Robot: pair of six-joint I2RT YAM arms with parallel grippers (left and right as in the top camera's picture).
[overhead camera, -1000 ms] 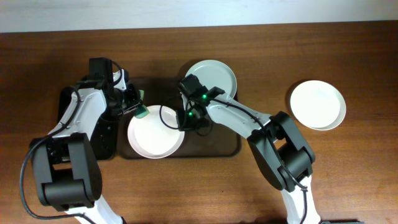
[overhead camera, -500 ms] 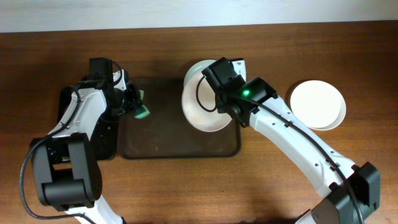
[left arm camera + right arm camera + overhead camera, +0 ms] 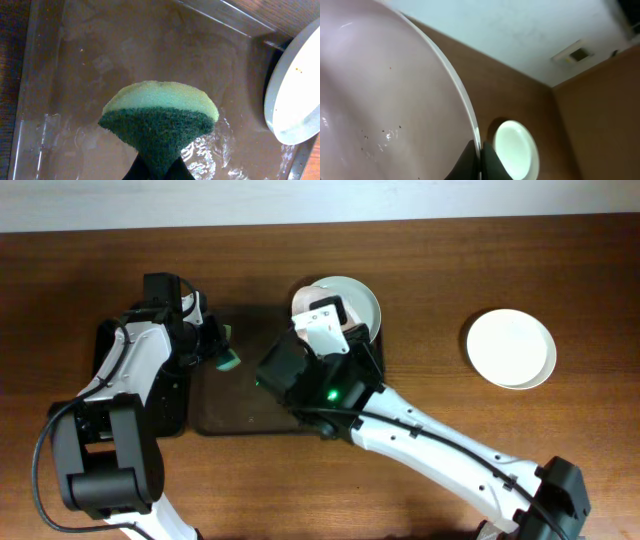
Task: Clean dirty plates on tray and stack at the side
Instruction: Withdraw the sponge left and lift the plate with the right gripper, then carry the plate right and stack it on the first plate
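My right gripper [image 3: 480,156] is shut on the rim of a white plate [image 3: 380,100] and holds it tilted, up off the tray; small dark specks dot its face. In the overhead view the raised right arm [image 3: 330,392] hides most of this plate. A pale mint plate [image 3: 352,298] lies at the far right end of the dark brown tray [image 3: 225,412] and shows in the left wrist view [image 3: 295,95]. Another white plate [image 3: 510,348] lies on the table at the right and shows in the right wrist view [image 3: 515,150]. My left gripper [image 3: 160,169] is shut on a green sponge [image 3: 160,117] above the wet tray floor [image 3: 100,60].
A smaller black tray [image 3: 107,345] sits left of the brown tray, under my left arm. The wooden table [image 3: 560,460] runs to a pale wall at the back.
My right arm has lifted the white plate off the tray and risen toward the camera, tilting the plate. The tray's left half is now bare. My left arm with the sponge has barely moved.
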